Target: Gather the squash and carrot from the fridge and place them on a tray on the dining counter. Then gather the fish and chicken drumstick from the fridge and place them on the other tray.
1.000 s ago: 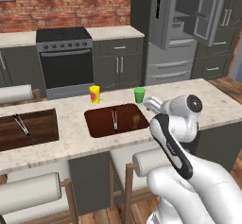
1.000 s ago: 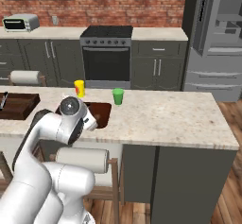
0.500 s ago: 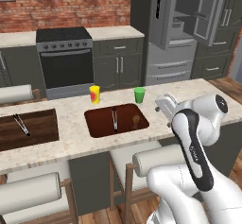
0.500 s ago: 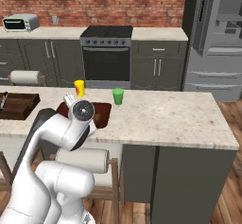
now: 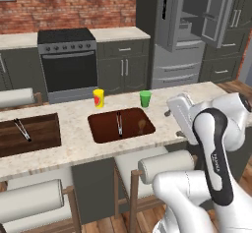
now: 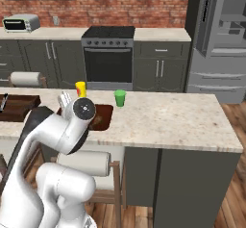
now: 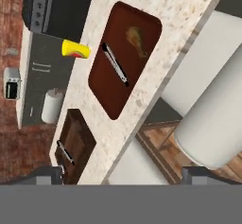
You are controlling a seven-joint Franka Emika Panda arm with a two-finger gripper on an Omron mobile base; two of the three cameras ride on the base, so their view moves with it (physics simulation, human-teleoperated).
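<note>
Trays: the reddish-brown tray [image 5: 106, 129] sits mid-frame on the counter [image 5: 74, 148], carrying tongs [image 5: 118, 123] and a chicken drumstick [image 5: 141, 125]; a darker tray [image 5: 34, 134] lies far left. Right of centre, the arm folds back over the counter edge, gripper [image 5: 170, 110] spread wide, grasping nothing

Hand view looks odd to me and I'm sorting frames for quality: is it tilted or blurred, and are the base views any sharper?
Hand view: rolled, so the counter runs diagonally; soft and blocky, the drumstick on the near tray a smudge. Left base view: even, flat light, faint shadows; tongs fairly crisp. Right base view: similar softness, no glare on the fridge.
</note>
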